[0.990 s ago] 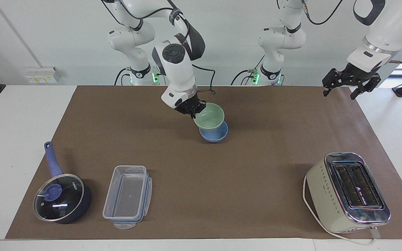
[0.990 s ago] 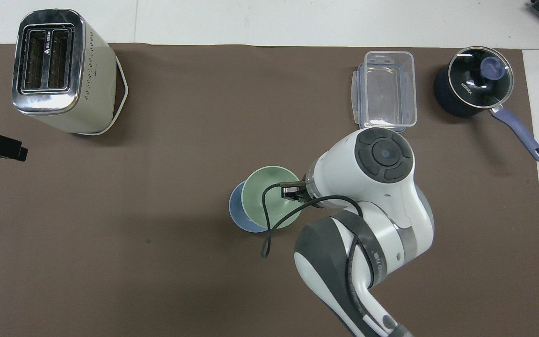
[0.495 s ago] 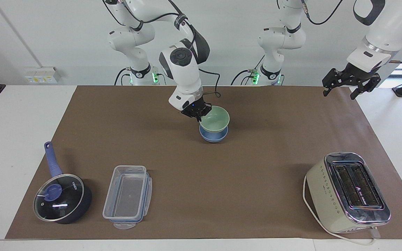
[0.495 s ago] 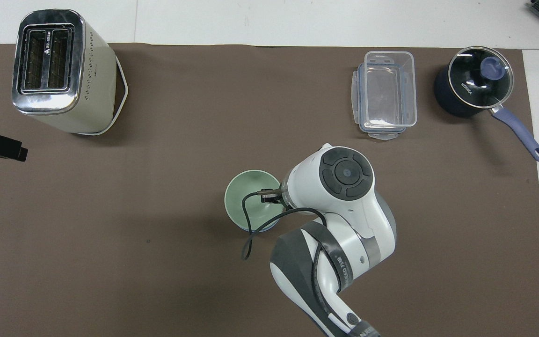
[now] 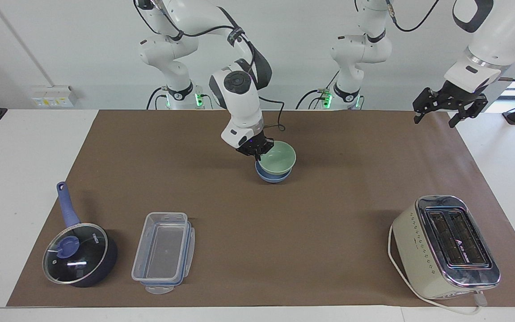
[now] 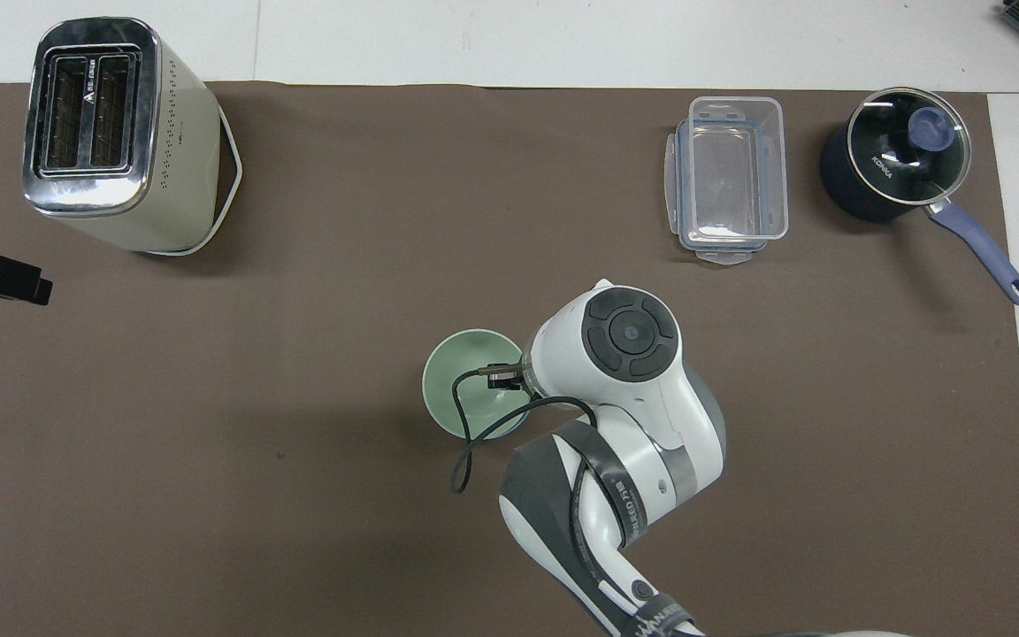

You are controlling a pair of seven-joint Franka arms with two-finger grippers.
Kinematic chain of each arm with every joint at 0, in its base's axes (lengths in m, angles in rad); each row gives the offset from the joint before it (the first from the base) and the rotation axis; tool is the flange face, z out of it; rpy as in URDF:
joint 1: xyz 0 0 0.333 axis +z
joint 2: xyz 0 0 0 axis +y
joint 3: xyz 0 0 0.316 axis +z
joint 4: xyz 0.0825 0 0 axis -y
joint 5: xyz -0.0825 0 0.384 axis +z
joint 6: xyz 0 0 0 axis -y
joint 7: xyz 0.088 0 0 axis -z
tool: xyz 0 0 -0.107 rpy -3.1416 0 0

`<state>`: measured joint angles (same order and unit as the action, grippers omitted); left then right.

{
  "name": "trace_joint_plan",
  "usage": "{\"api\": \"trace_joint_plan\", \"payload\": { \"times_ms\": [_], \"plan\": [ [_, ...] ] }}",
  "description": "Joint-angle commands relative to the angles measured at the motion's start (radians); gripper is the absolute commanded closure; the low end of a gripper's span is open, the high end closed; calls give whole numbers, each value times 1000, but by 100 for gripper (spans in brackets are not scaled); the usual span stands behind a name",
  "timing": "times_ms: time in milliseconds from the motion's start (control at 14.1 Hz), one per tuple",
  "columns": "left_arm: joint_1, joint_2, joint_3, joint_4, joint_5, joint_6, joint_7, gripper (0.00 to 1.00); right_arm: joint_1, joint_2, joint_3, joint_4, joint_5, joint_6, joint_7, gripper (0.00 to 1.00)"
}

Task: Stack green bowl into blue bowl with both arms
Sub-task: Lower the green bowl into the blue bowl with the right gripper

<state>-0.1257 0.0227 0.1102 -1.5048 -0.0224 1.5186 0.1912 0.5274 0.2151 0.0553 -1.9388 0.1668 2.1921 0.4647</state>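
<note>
The pale green bowl (image 5: pixel 279 157) is held tilted just above the light blue bowl (image 5: pixel 273 177) near the middle of the brown mat. My right gripper (image 5: pixel 257 154) is shut on the green bowl's rim, on the side toward the right arm's end. In the overhead view the green bowl (image 6: pixel 465 389) covers nearly all of the blue one, and the right wrist hides the fingers. My left gripper (image 5: pixel 435 120) hangs open and empty in the air over the mat's corner at the left arm's end, where that arm waits.
A cream toaster (image 5: pixel 445 246) stands far from the robots at the left arm's end. A clear plastic container (image 5: pixel 163 252) and a dark lidded pot (image 5: pixel 78 255) with a blue handle lie far from the robots at the right arm's end.
The right gripper has brought the green bowl down closer to the blue bowl and is still lowering it. The left arm has not moved.
</note>
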Motion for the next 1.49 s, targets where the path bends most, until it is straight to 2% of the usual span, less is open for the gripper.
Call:
{"api": "trace_joint_plan", "payload": {
  "times_ms": [0, 637, 1415],
  "plan": [
    [8, -17, -7, -9, 12, -5, -1, 0, 3, -5, -2, -26, -26, 40, 15, 100],
    [6, -17, -9, -8, 12, -6, 1, 0, 3, 4, -2, -48, -49, 89, 17, 100],
    [11, -17, -7, -8, 12, -6, 1, 0, 5, 4, 0, -62, -47, 92, 31, 100]
  ]
}}
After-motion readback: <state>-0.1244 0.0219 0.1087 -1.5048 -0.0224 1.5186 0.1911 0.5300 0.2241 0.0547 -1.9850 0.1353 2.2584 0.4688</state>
